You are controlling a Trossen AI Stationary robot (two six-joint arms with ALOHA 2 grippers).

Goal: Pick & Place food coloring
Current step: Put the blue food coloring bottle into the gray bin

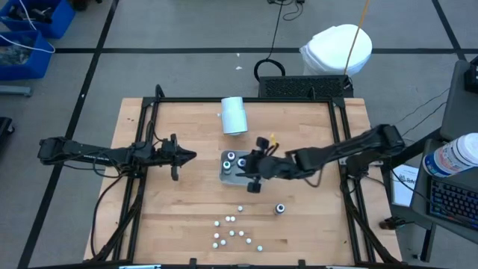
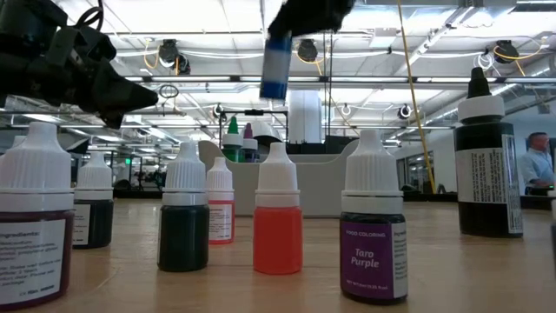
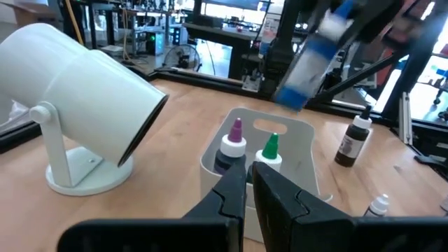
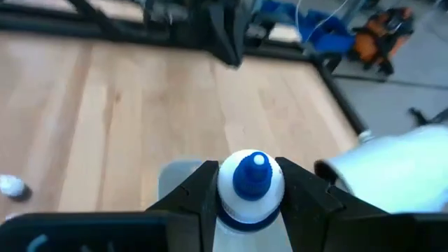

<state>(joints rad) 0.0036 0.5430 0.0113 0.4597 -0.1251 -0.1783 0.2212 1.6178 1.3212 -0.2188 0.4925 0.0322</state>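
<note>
While my right gripper (image 4: 250,192) hangs above the grey tray (image 1: 226,173) near the table's middle, its fingers are clamped on a blue-capped bottle (image 4: 252,183). From the low camera the same bottle hangs in the air, clear of the table (image 1: 187,209); from my left wrist it shows tilted over the tray.

My left gripper (image 3: 250,183) waits over the left half of the table, fingers pressed together with nothing between them, pointing toward the tray.

Tray contents, seen from my left wrist: two bottles upright inside, one purple-tipped bottle (image 3: 234,143) and one green-tipped bottle (image 3: 269,150), side by side. Overhead, they show as two white-ringed tops along the tray's left side.

One dark bottle (image 1: 280,209) stands alone on the wood, on the near side of my right gripper, well apart from the tray. A loose cluster of small white-capped bottles (image 1: 233,232) sits near the table's front edge. The low camera shows several of these up close: an orange-red one (image 2: 277,213), a purple-labelled one (image 2: 373,228), a dark green one (image 2: 183,217), all upright and apart from each other.

White cylinder (image 1: 234,115) on a stand sits at the far side of the table, beyond the tray, not touching it.
</note>
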